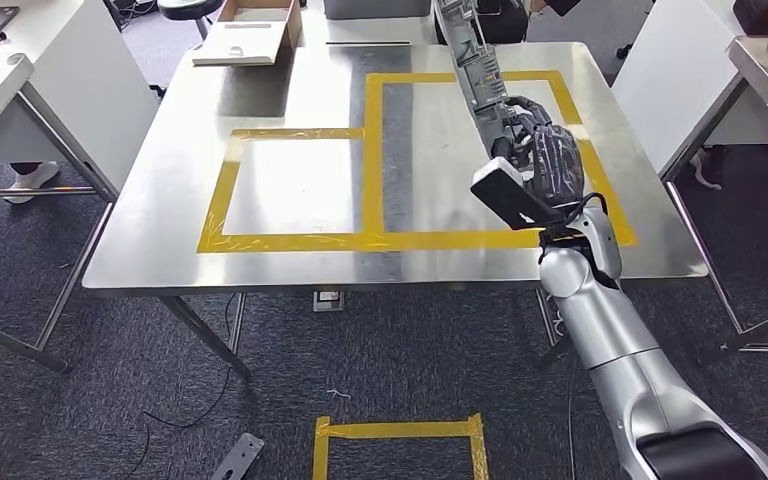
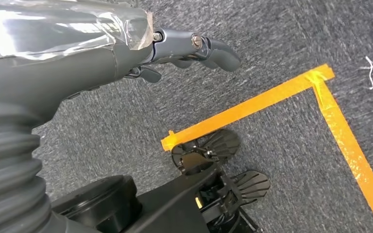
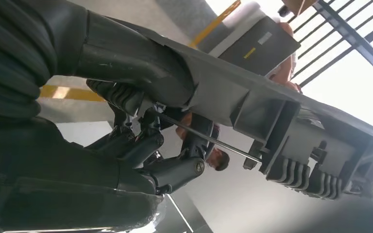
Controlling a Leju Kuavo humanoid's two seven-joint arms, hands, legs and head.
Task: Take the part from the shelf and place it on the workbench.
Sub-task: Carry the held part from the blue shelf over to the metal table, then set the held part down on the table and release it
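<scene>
One long grey part (image 1: 472, 60) stands nearly on end above the far right of the steel surface (image 1: 160, 200), gripped at its lower end by the right hand (image 1: 545, 165), whose dark fingers (image 3: 175, 170) wrap around it. Seen from the wrist, the part is moulded plastic, with box-like ribs, a thin metal rod along it and a row of curved fins near one end. Yellow tape (image 1: 370, 160) marks two rectangles on the brushed, shiny surface, and the part rises over the larger right-hand one. An open cardboard box (image 1: 255, 25) sits at the far edge with a flat pale sheet lying in it. The left hand (image 2: 189, 48) hangs over grey carpet (image 2: 281, 43) beside an orange tape corner (image 2: 320, 77), fingers nearly straight, holding nothing.
</scene>
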